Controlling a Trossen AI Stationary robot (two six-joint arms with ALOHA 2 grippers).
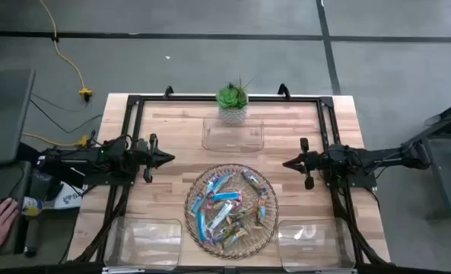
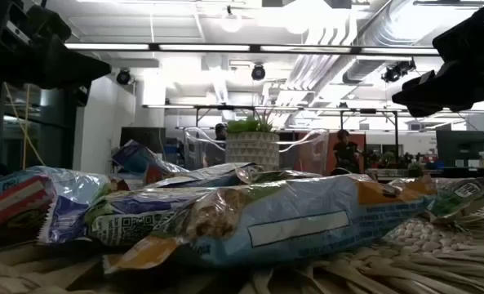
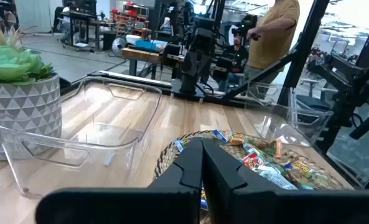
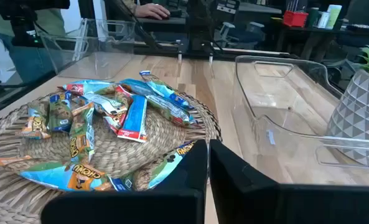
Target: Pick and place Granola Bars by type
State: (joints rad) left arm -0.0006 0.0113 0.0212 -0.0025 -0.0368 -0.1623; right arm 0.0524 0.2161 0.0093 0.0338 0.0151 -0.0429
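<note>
Wooden table (image 1: 172, 125) bearing wicker tray (image 1: 265, 226), Granola Bars (image 1: 227, 209) all piled inside. Hovering clenched, empty: left gripper (image 1: 166, 158), right gripper (image 1: 287, 163), flanking tray. Sorting seemingly unstarted; next needing opening, descending.

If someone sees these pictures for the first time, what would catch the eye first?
First, the round wicker tray at the table's near middle, heaped with bright granola bars, all still unsorted. Next, the three clear bins, one behind the tray and one at each near corner. The left gripper and the right gripper wait shut on either side, holding nothing.
</note>
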